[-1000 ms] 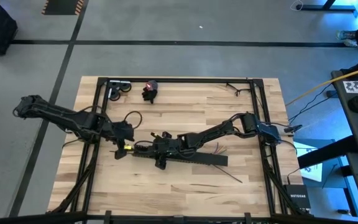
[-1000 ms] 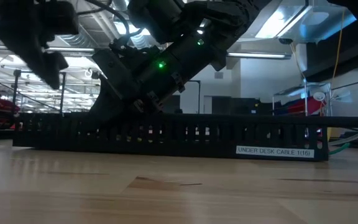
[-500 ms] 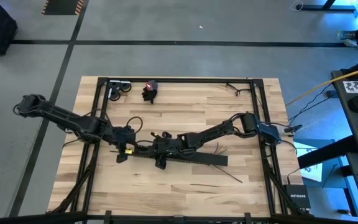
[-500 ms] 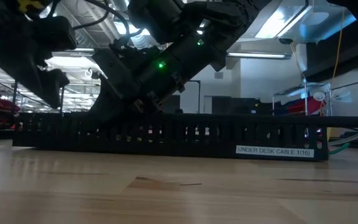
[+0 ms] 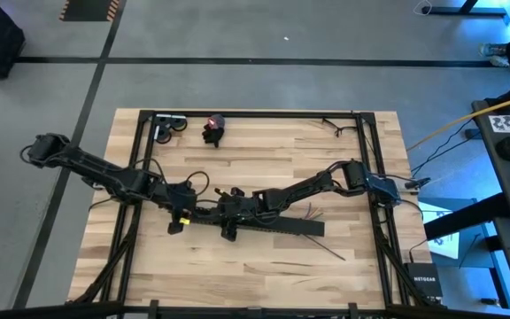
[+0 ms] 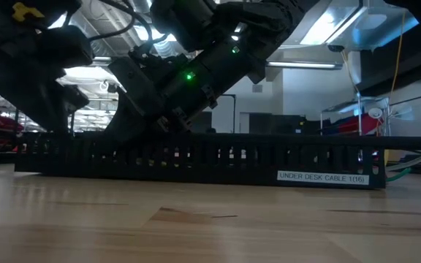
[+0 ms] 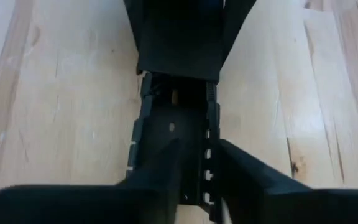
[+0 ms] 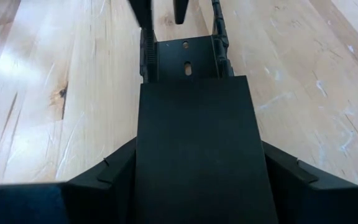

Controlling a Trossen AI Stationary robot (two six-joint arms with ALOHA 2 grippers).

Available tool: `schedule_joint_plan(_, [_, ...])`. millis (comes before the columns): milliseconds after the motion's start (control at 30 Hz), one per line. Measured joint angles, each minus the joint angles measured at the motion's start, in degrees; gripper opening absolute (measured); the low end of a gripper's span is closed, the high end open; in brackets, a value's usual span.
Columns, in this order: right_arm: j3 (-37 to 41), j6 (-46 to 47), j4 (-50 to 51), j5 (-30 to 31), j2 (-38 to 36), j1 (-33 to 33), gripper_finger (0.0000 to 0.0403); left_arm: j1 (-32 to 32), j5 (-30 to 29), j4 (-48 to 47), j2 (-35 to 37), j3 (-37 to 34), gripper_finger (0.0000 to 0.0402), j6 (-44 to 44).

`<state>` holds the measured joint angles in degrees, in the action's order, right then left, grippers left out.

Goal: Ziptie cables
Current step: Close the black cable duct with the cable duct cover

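The long black slotted bar (image 5: 264, 223) lies flat across the middle of the table, labelled on its near side (image 6: 321, 177). My right gripper (image 5: 230, 214) is part open around it left of its middle. My left gripper (image 7: 199, 186) hovers low over the bar's left end (image 5: 177, 219), fingers slightly apart; one is over the channel and one outside a slotted wall (image 7: 207, 174). Whether they touch it I cannot tell. The cables (image 5: 310, 212), thin coloured wires, lie on the wood just beyond the bar's right part; green and white strands (image 6: 399, 172) show behind its right end. My right gripper holds the bar by a flat black plate (image 8: 194, 124) that covers its channel, one finger (image 8: 107, 177) on each long side. The fingers come slanting down from the table's right and point along the bar. The bar rests flat on the table.
A thin dark zip-tie strip (image 5: 330, 252) lies near the bar's right end and another (image 5: 330, 124) by the far right corner. Small dark and red parts (image 5: 212, 128) and a grey piece (image 5: 168, 127) sit at the far edge. A black frame (image 5: 361, 159) borders the table.
My left gripper has moved toward the table's right and near edge and come down to the bar's left end. My right gripper and the bar have stayed where they were.
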<state>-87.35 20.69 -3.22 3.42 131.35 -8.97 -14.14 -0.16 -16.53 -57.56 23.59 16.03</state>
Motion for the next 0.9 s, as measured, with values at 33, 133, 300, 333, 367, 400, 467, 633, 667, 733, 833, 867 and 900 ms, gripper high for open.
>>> schedule_joint_plan(33, [0.0, 0.0, 0.0, 0.0, 0.0, 0.0, 0.0237, 0.1, 0.0, 0.0, 0.0, 0.0, 0.0077, 0.0])
schedule_joint_plan(133, [0.0, 0.0, 0.0, 0.0, 0.0, 0.0, 0.0237, 0.6, 0.0, 0.1, 0.0, 0.0, 0.0033, -0.2])
schedule_joint_plan(300, [0.0, 0.0, 0.1, 0.0, 0.0, 0.0, 0.0237, 1.3, -2.8, -0.8, 0.0, 0.0, 0.0007, -1.4])
schedule_joint_plan(333, [0.0, 0.0, 0.1, 0.0, 0.0, 0.0, 0.0237, 1.5, -3.8, -1.7, -0.1, 0.0, 0.0005, -1.5])
schedule_joint_plan(367, [0.0, 0.0, 0.1, 0.0, 0.0, 0.0, 0.0237, 1.6, -4.2, -2.7, -0.3, 0.0, 0.0002, -1.8])
schedule_joint_plan(400, [0.0, 0.0, 0.1, 0.0, 0.0, 0.0, 0.0237, 1.7, -4.2, -3.6, -0.6, 0.0, 0.0001, -2.2])
schedule_joint_plan(467, [0.0, 0.0, 0.1, 0.0, 0.0, 0.0, 0.0237, 1.8, -2.8, -4.4, -1.7, 0.0, 0.0, -3.0])
schedule_joint_plan(633, [0.0, 0.0, 0.2, 0.4, 0.0, 0.0, 0.0237, 1.7, 1.4, -4.2, -5.3, 0.0, 0.0, -4.7])
schedule_joint_plan(667, [0.0, 0.0, 0.2, 0.7, 0.0, 0.0, 0.0237, 1.6, 1.6, -3.8, -6.0, 0.0, 0.0, -5.0])
schedule_joint_plan(733, [0.0, -0.1, 0.3, 1.1, 0.0, 0.0, 0.0237, 1.4, 1.6, -3.2, -7.3, 0.0, 0.0, -5.1])
schedule_joint_plan(833, [0.0, -0.1, 0.3, 1.1, 0.0, 0.0, 0.0237, 1.4, 1.5, -1.8, -9.3, 0.0, 0.0006, -5.5])
schedule_joint_plan(867, [0.0, -0.1, 0.3, 1.1, 0.0, 0.0, 0.0237, 1.4, 1.5, -1.0, -9.9, 0.0, 0.001, -5.5])
schedule_joint_plan(900, [0.0, -0.1, 0.3, 1.1, 0.0, 0.0, 0.0236, 1.4, 1.5, -0.4, -10.4, 0.0, 0.0015, -5.1])
